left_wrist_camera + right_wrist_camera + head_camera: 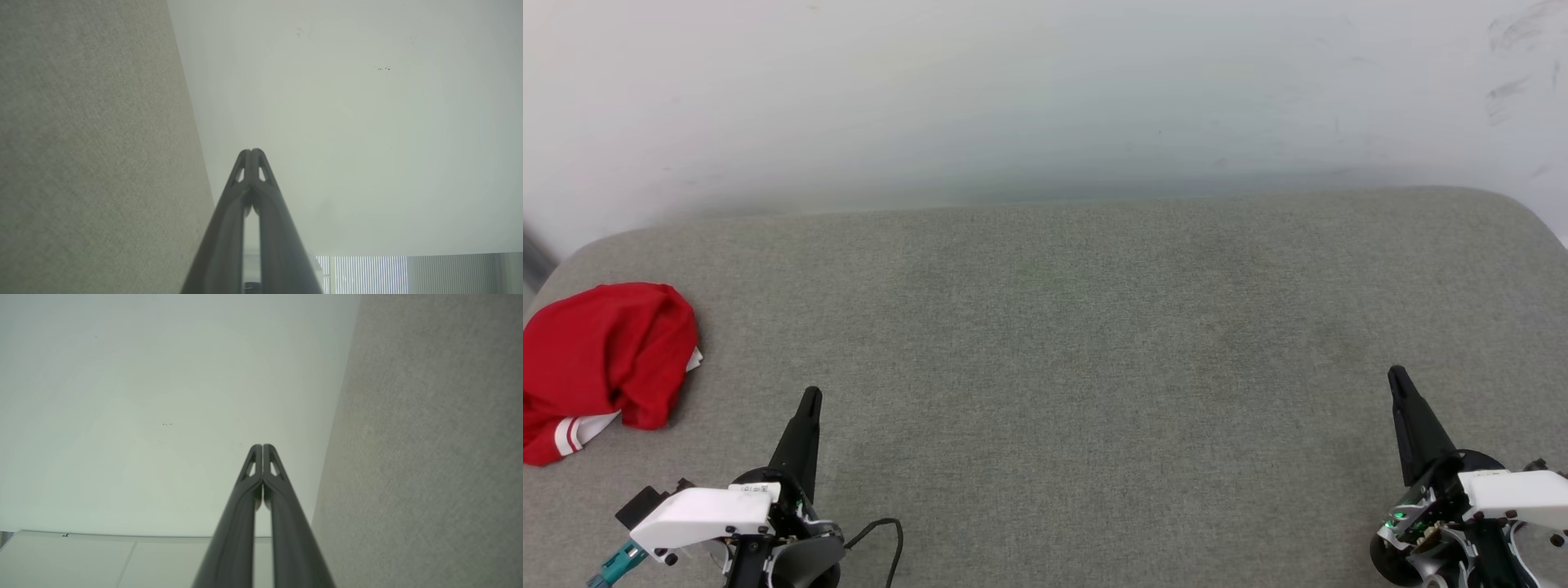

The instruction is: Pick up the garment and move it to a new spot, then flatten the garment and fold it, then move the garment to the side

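Clenched and empty, left gripper (810, 395) and right gripper (1396, 375) are held over the near edge of the grey cushion (1045, 367). The garment (605, 359) is bunched at the cushion's left edge and partly cut off.

Left tool (810, 395) and right tool (1396, 375) both closed, empty.

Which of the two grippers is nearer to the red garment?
The left gripper, close to the crumpled garment; the right gripper stands far across the grey surface.

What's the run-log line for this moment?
garment: crumpled, left edge of cushion | left hand: shut, empty | right hand: shut, empty
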`<state>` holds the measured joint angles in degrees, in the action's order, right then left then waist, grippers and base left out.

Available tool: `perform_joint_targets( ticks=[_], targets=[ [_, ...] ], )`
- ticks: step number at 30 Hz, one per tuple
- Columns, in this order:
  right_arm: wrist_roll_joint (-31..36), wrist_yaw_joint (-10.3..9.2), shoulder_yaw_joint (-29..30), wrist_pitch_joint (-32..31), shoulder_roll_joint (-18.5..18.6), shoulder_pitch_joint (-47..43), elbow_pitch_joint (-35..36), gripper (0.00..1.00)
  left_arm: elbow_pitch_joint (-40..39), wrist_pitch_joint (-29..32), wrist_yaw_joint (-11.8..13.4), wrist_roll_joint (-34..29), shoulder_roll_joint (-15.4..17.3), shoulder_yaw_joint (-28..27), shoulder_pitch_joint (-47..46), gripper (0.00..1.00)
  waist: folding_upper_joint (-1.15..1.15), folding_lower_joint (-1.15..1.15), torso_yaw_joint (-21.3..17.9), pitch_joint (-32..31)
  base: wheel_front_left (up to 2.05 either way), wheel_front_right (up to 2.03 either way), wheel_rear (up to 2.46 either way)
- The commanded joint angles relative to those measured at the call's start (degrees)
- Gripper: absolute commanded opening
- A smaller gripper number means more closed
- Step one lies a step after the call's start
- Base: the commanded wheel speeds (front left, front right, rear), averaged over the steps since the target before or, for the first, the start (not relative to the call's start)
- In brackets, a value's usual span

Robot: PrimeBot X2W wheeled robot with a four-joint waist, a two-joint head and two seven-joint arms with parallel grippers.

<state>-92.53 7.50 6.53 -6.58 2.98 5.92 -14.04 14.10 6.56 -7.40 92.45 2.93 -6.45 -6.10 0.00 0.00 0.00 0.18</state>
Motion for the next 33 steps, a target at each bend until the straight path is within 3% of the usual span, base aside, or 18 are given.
perform_joint_targets(
  ticks=[1,31,32,33],
  targets=[
    [0.3,-0.02,0.0,0.0,-0.2,0.6,0.0,0.0,0.0,0.0,-0.2,-0.1,-0.1,-0.1,-0.3,0.0,0.0,0.0,0.0,0.0,0.0,0.0,0.0],
    [0.3,-0.02,0.0,0.0,-0.2,0.6,0.0,0.0,0.0,0.0,-0.2,-0.1,-0.1,-0.1,-0.3,0.0,0.0,0.0,0.0,0.0,0.0,0.0,0.0],
    [0.0,0.0,0.0,0.0,0.0,0.0,0.0,1.0,0.0,0.0,0.0,0.0,0.0,0.0,0.0,1.0,0.0,0.0,0.0,0.0,0.0,0.0,0.0],
    [0.0,0.0,0.0,0.0,0.0,-0.2,-0.4,1.0,0.4,0.0,0.0,0.0,0.0,0.1,0.2,1.0,0.0,0.0,0.0,0.0,0.0,0.0,0.0]
  ],
)
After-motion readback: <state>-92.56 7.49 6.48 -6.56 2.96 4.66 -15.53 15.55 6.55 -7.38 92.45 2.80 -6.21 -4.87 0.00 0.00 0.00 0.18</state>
